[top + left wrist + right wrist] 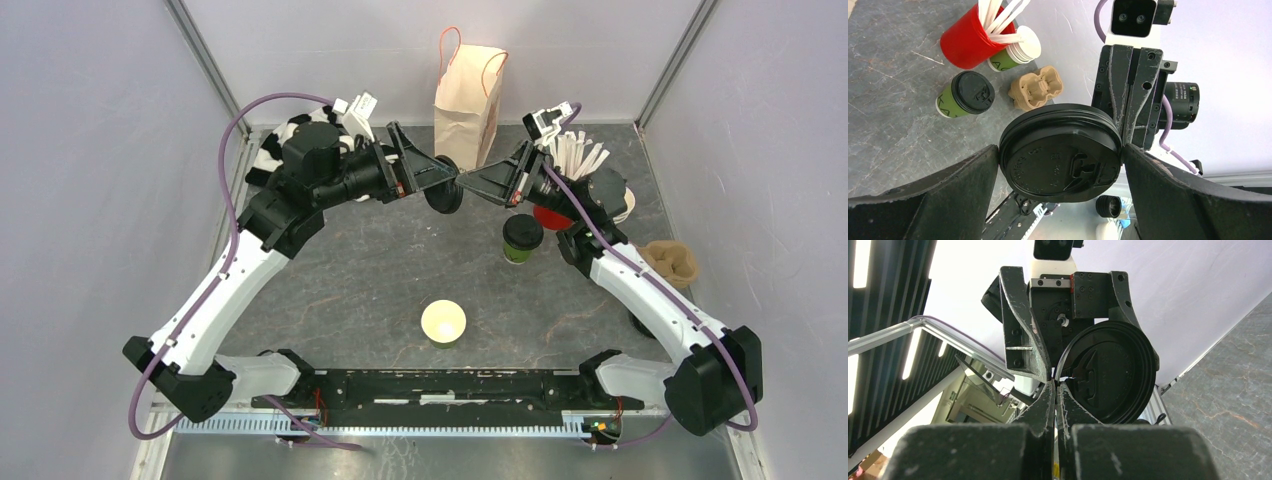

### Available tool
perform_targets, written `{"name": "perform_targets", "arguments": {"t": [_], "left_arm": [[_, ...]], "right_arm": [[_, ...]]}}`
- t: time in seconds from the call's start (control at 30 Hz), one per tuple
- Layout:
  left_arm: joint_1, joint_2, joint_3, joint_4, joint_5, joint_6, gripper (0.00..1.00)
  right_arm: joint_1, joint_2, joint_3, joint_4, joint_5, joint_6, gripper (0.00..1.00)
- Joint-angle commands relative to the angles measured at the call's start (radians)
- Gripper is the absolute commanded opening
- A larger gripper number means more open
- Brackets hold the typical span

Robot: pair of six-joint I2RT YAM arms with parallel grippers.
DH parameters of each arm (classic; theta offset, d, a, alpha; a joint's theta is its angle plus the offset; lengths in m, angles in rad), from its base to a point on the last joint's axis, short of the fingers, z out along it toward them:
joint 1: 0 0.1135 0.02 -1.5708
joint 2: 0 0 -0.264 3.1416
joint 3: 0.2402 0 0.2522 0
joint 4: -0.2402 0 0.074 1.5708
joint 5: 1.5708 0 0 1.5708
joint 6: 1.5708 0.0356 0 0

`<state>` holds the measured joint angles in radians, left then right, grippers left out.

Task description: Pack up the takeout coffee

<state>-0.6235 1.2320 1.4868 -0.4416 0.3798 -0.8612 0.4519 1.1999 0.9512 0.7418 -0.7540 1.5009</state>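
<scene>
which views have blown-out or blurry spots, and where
right wrist: light strips at left blown out, own fingers soft up close; left wrist: black lid sharp, fingers dark; top external: even light, open cup glows bright

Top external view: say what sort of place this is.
Likely a lab robot cell staged for takeout coffee: plain walls around a dark table, two arms bolted at its edge, a paper bag and a lidded green cup on it.
</scene>
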Motion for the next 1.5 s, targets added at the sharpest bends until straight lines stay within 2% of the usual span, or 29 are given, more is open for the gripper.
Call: {"name": "perform_targets", "arguments": {"t": [0.0,0.3,0.5,0.87,0.97,1.07,1.1,1.23,1.33,1.4,1.47], "left_arm": [[-0.001,0.001,0.054,0.025,0.075,0.073,1.00],[-0.004,0.007,0.073,-0.026,0.117,0.166,1.00],[-0.004,0.011,0.074,-0.051,0.106,0.176,0.98],[-0.004,0.020,0.099,-0.123,0.033,0.195,0.89],[-0.004,0.017,0.104,-0.161,0.007,0.212,0.88],[-0.004,0.012,0.106,-0.207,-0.030,0.237,0.87],[-0.005,0.011,0.108,-0.227,-0.047,0.247,0.87],[-0.034,0.006,0.104,-0.341,-0.147,0.310,0.86],[-0.122,0.020,0.082,-0.428,-0.274,0.336,0.85],[-0.230,0.051,0.059,-0.472,-0.370,0.326,0.84],[-0.305,0.082,0.036,-0.506,-0.441,0.304,0.83]], "right_arm": [[0.005,0.000,0.028,-0.026,0.032,-0.029,0.00],[0.005,-0.004,0.036,-0.110,0.067,-0.045,0.00],[0.008,-0.002,0.069,-0.166,0.067,-0.086,0.00],[0.014,-0.015,0.090,-0.259,0.068,-0.159,0.01],[0.015,-0.027,0.090,-0.323,0.072,-0.205,0.11],[-0.011,-0.037,0.115,-0.438,0.063,-0.305,0.32],[-0.031,-0.041,0.135,-0.509,0.058,-0.361,0.40],[-0.192,-0.077,0.247,-0.940,0.103,-0.688,0.60],[-0.314,-0.089,0.332,-1.185,0.154,-0.922,0.63],[-0.328,-0.096,0.388,-1.306,0.225,-1.037,0.63],[-0.329,-0.113,0.405,-1.352,0.273,-1.082,0.64]]}}
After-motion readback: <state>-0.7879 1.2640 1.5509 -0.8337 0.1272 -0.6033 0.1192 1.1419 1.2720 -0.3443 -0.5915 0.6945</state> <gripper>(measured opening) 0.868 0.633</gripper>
